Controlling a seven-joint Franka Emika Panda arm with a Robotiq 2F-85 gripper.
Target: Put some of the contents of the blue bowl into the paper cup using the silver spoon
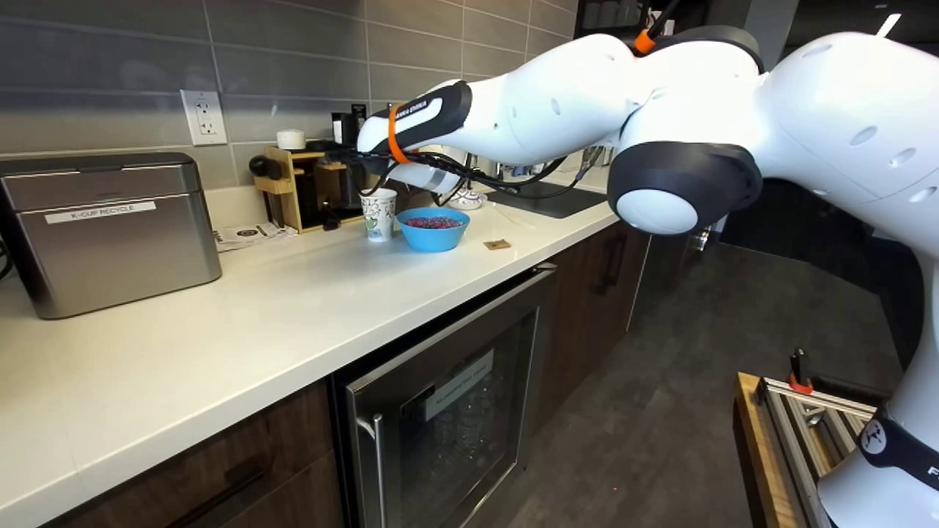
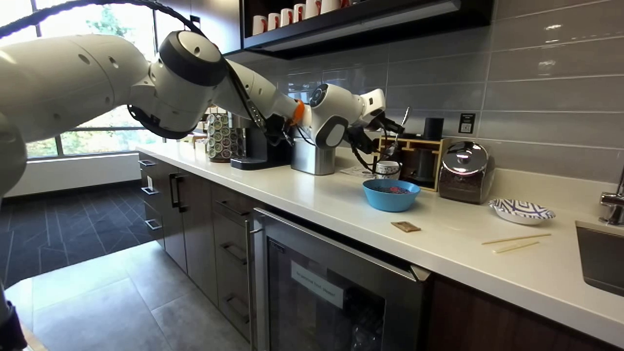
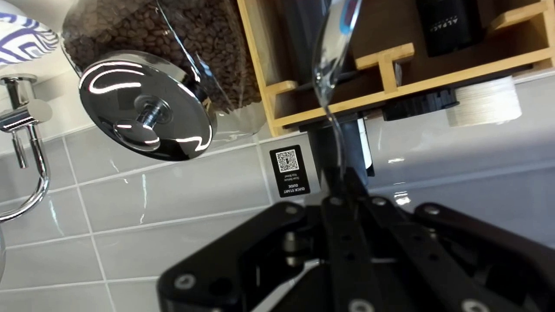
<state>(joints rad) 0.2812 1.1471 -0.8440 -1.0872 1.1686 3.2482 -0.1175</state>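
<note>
Presently, the steeply tilted silver spoon (image 3: 324, 82) is being pinched by the tool (image 3: 345, 179), apparently above the paper cup (image 1: 379, 214) just beside the blue bowl (image 1: 431, 239); spillage is likely being risked by that tilt, cup toppling by rim contact.

1. Spoon (image 3: 328, 80): silver, tilted, scoop end down, just above the cup (image 2: 388, 168) in an exterior view.
2. Cup: white, patterned, tapered, upright.
3. Bowl (image 1: 433, 240): blue, round, upright, just beside the cup.
4. Contents (image 1: 434, 222): small reddish and purplish bits inside the bowl.
</note>
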